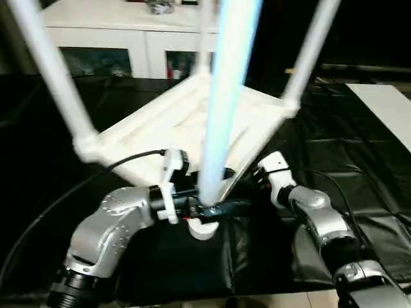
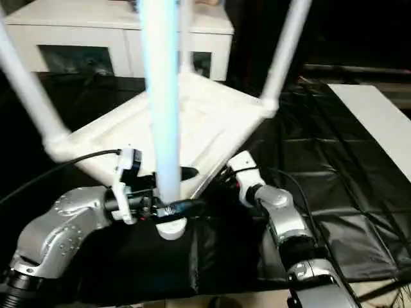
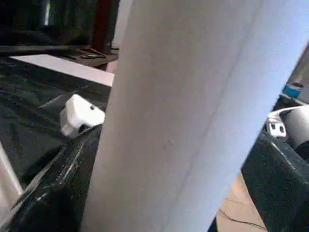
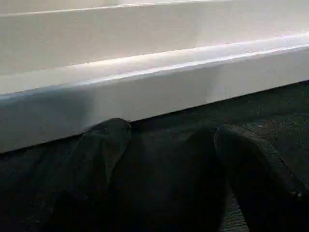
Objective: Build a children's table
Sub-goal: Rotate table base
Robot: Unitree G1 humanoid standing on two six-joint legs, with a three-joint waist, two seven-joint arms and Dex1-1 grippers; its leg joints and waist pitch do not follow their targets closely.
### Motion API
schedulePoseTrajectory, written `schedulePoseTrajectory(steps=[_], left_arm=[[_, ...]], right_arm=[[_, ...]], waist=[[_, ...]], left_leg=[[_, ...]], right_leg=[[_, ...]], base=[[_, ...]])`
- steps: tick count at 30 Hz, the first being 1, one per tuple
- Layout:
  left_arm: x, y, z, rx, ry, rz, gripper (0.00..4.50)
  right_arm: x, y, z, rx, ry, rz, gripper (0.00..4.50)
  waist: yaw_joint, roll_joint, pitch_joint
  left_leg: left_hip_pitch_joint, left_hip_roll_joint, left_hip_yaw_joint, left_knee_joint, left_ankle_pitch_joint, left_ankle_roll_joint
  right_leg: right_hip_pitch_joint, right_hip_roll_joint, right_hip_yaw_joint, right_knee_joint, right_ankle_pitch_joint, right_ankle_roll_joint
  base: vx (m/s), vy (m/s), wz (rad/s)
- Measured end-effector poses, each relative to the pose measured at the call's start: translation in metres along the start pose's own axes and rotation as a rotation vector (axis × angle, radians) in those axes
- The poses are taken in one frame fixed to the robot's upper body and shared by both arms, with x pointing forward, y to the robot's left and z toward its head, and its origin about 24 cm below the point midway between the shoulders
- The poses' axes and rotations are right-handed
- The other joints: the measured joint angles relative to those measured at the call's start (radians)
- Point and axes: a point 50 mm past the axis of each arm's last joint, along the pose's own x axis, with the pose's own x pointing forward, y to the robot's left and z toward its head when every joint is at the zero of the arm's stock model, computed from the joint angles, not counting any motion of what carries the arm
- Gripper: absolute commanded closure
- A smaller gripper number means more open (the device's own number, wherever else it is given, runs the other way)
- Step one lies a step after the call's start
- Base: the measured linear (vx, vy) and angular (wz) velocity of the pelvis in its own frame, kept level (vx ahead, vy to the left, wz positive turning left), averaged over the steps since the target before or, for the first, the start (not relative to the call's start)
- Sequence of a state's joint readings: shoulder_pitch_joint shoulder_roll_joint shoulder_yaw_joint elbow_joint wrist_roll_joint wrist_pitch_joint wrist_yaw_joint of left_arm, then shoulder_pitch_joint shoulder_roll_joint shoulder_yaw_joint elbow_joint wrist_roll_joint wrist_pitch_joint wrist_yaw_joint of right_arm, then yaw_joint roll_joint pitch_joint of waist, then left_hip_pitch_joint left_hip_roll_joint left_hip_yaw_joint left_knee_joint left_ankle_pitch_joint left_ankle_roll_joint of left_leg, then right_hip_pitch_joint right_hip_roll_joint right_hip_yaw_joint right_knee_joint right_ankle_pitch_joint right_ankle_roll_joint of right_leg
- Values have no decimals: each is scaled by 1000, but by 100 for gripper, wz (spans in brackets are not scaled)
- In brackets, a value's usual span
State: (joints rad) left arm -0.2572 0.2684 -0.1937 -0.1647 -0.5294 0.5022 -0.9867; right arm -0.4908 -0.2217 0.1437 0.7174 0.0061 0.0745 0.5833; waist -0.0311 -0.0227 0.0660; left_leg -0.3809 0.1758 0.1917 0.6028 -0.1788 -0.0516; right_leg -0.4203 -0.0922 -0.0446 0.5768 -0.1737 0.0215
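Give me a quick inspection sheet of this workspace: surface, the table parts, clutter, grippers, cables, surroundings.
Surface: black sheeting, wrinkled, covers the work area.
Job's things: tabletop lies underside up; legs stand up from its left, far and right corner sockets; the near leg stands at the near corner socket.
Clutter: flat white board at the right, on the sheeting.
Grippers: left gripper shut on the near leg just above the socket; right gripper open, fingers at the tabletop's edge.
Cables: black cable runs to the left wrist; another along the right forearm.
Surroundings: white cabinet behind.
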Motion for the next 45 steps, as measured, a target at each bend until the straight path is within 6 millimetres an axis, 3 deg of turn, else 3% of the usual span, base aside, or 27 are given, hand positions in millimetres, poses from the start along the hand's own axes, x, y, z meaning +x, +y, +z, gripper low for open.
schedulePoseTrajectory(steps=[12,20,27,32,38,45], left_arm=[[11,1,3,-13,-37,32,7],[32,24,9,116,-77,208,7],[45,31,5,162,-81,255,7],[54,27,6,195,-77,211,7],[26,28,17,251,-4,45,7],[-13,34,10,203,205,-36,7]], right_arm=[[3,21,4,2,-38,185,102],[-1,24,8,16,-90,230,102],[-11,16,5,29,-99,200,102],[-28,5,3,-8,-98,157,102],[-58,-13,17,-68,-154,132,102],[-94,-43,27,-123,-140,55,102]], waist=[[-3,-3,0],[8,-2,0],[13,-1,1],[28,1,1],[36,4,0],[38,6,-1]], left_leg=[[8,0,0,0,0,0],[10,0,0,0,0,0],[10,0,0,0,0,0],[8,0,0,0,0,1],[11,0,0,-4,0,1],[12,0,1,-5,-1,1]], right_leg=[[1,1,-1,0,4,-6],[2,1,-2,0,6,-10],[3,1,-1,0,6,-10],[3,1,-1,0,12,-19],[3,1,-1,2,19,-19],[4,1,0,6,25,-26]], base=[[0,0,0],[0,0,0],[0,0,0],[0,0,0],[0,0,0],[0,0,0]])
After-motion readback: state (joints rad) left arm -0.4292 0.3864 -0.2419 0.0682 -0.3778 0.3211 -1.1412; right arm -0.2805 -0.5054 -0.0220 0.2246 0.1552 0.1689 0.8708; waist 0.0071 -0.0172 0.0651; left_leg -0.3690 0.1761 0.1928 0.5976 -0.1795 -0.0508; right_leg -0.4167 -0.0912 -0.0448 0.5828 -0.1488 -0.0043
